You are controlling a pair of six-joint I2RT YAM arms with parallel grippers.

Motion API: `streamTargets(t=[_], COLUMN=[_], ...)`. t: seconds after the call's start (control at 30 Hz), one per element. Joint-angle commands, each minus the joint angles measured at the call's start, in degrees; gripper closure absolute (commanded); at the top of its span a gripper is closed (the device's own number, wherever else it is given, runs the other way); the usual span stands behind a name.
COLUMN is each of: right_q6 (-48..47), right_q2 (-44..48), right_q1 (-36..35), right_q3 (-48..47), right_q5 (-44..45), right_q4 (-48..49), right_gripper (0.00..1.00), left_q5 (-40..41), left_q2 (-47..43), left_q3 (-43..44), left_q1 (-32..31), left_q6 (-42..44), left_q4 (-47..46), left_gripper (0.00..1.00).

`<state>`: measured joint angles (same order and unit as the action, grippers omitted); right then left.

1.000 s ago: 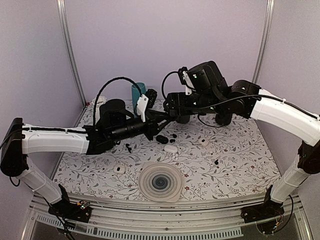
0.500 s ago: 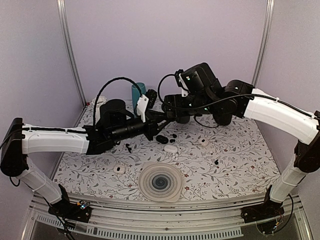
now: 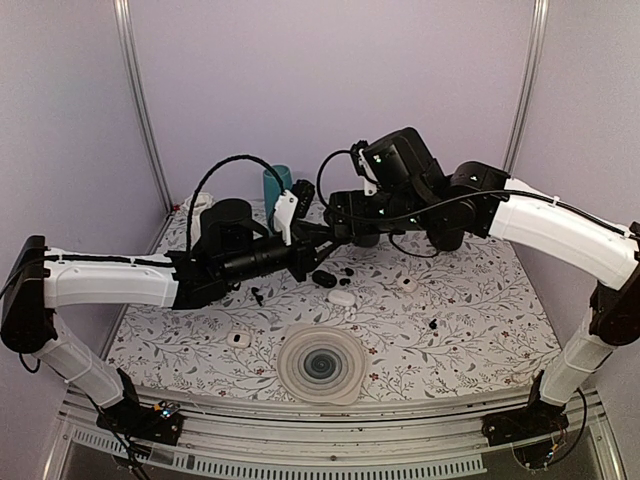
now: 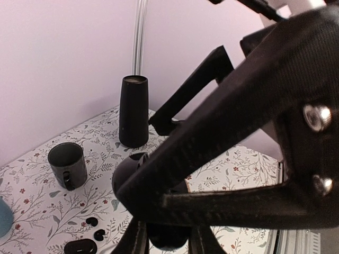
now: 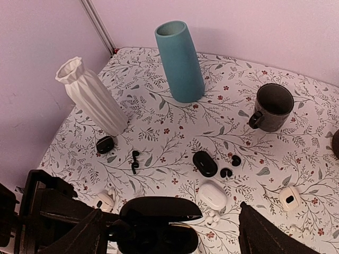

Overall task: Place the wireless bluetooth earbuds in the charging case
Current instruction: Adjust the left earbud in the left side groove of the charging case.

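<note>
**Desk:** What does the case look like, and where is it?

**Photographer:** The charging case (image 5: 159,225) is glossy black and pebble-shaped, with its lid hinged open. It is held above the flowered table (image 5: 175,127), clamped in the fingers of the left gripper (image 3: 326,238).

**Desk:** Which way does it lie?

**Photographer:** In the right wrist view its long axis runs left to right, with the lid above the body. The right gripper (image 3: 338,218) hangs over it, fingers spread wide to either side and gripping nothing.

**Desk:** And the earbuds?

**Photographer:** All are on the table. Two bean-sized black earbuds (image 5: 235,160) lie just beside a closed black case (image 5: 205,163). The white earbuds (image 5: 213,217) sit against a white case (image 5: 212,194).
</note>
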<state>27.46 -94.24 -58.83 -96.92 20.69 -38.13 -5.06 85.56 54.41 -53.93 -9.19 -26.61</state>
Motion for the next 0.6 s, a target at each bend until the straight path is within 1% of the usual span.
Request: streamTargets(t=[0.0,0.57], right_q6=[0.3,0.5], right_q2=[2.3,4.1], right_q1=[0.1,0.0], right_q3=[1.4,3.2], right_q5=[1.0,1.1], right_q4=[-0.5,-0.4], right_gripper=[0.15,0.15], left_q5=[0.5,-0.8], left_q2=[-0.6,-1.9], left_q3=[1.2,0.7], left_q1=[0.4,1.0], left_q6=[0.1,-1.1], left_q4=[-1.4,-2.4], left_gripper=[1.0,1.0])
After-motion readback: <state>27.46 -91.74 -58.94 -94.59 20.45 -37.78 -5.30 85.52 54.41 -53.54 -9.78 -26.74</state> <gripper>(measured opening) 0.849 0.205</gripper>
